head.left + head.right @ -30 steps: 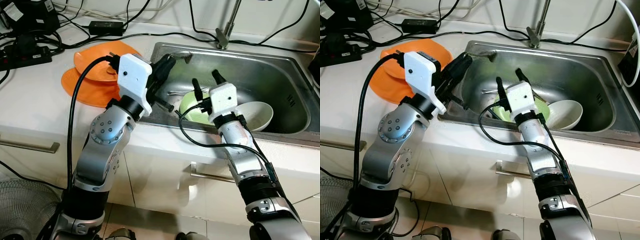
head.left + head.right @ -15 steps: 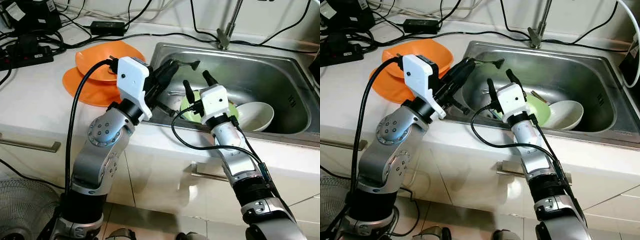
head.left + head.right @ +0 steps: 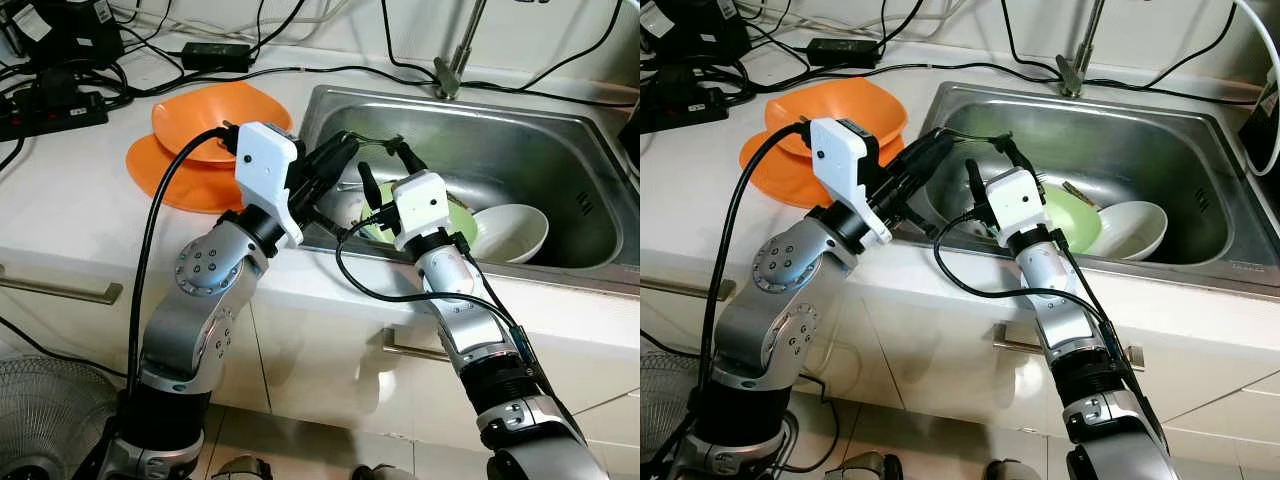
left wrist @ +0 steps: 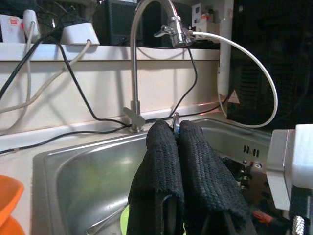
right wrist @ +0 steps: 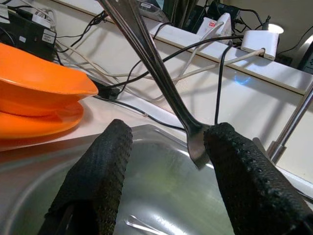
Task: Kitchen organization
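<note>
My left gripper (image 3: pixel 343 152) is shut on a thin metal utensil (image 3: pixel 375 140) held over the left part of the steel sink (image 3: pixel 560 130). In the left wrist view, a sliver of the metal utensil (image 4: pixel 175 121) shows between the closed fingers (image 4: pixel 161 161). My right gripper (image 3: pixel 387 170) stands open just right of it, over the sink's front. The utensil's free end (image 5: pixel 195 144) lies between the right fingers (image 5: pixel 100 176), close to one pad. A green plate (image 3: pixel 455 215) and a white bowl (image 3: pixel 515 232) lie in the sink.
Two orange plates (image 3: pixel 205 125) are stacked on the white counter (image 3: pixel 70 200) left of the sink. More cutlery (image 3: pixel 345 185) lies in the sink bottom. The faucet (image 3: pixel 455 55) rises at the back; cables and power strips (image 3: pixel 50 100) crowd the back left.
My right gripper has moved left from over the green plate to the utensil's end. My left gripper has lowered a little and carried the utensil further right.
</note>
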You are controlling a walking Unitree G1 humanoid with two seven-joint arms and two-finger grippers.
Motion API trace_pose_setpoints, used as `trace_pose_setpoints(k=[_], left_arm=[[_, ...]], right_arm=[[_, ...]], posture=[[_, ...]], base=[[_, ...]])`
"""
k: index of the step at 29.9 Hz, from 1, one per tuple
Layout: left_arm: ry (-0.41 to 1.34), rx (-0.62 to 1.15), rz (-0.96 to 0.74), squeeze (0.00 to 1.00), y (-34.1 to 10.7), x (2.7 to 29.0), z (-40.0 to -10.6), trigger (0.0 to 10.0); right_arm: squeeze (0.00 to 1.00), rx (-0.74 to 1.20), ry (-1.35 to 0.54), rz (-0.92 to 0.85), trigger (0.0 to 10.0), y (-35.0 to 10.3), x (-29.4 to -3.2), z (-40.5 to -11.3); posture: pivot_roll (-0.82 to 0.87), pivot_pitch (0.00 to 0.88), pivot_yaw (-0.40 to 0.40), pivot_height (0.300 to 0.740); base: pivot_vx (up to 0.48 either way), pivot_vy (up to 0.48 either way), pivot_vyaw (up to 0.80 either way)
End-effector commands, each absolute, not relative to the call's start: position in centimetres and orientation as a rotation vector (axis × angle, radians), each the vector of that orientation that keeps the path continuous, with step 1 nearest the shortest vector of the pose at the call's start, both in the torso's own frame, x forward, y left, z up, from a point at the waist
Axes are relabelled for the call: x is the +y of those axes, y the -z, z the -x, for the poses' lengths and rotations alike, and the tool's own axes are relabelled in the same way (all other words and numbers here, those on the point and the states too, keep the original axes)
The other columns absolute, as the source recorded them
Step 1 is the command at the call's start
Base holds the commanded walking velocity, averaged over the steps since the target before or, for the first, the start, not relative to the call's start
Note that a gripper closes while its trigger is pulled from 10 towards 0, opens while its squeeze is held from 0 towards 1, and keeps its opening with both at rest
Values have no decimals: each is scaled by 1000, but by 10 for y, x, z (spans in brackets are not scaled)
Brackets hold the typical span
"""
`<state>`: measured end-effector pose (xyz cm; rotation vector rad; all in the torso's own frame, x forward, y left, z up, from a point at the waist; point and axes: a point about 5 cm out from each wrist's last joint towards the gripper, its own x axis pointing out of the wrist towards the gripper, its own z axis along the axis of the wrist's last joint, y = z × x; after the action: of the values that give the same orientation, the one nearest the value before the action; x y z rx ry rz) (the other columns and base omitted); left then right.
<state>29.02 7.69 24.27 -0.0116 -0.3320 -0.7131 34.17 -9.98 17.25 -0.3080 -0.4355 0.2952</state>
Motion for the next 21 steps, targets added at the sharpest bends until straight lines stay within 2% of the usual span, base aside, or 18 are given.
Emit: trace_pose_setpoints(k=[1,21], left_arm=[[750,-339,10,0,-245,73,-285,10000],[783,-255,-15,0,-231,70,-285,10000]], right_arm=[[0,-458,-293,305,10000,-177,-99,-340],[0,-479,-273,285,10000,-183,-98,-341]], posture=[[-5,72,-2,740],[-5,75,9,740]], base=[[0,0,0],[0,0,0]])
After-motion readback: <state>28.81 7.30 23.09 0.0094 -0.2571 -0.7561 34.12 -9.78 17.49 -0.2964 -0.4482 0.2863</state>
